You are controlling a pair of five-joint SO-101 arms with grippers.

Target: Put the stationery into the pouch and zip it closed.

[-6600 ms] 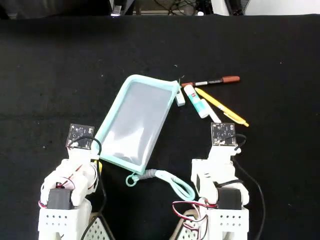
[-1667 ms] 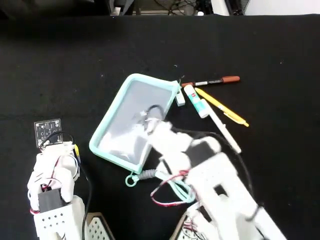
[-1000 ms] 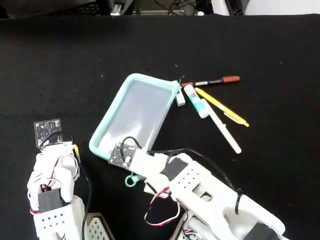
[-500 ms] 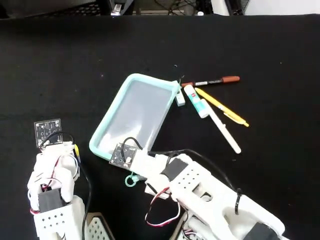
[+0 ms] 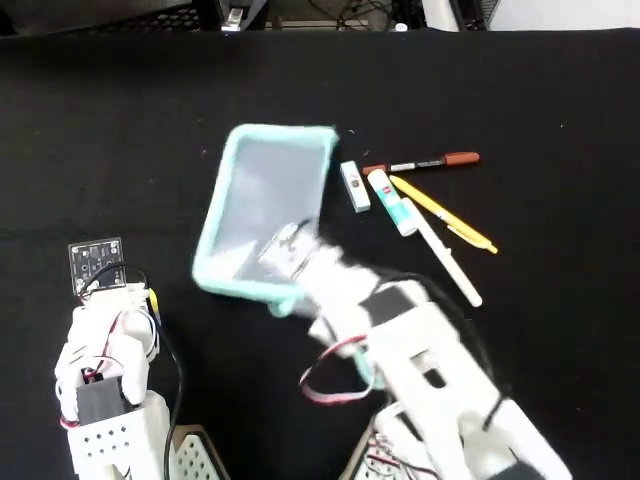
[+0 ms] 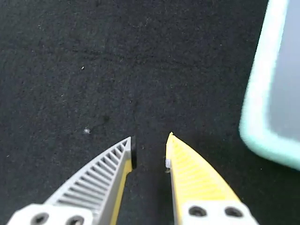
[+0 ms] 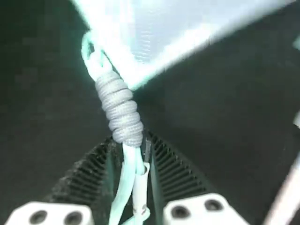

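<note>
Bright, even light, apparently overhead; shadows soft.

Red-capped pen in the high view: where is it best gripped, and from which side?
The red-capped pen lies flat, so probably grip it near its red cap from above, closing across the barrel. That end lies clear, while the white tube and the yellow pen crowd its other end.
</note>
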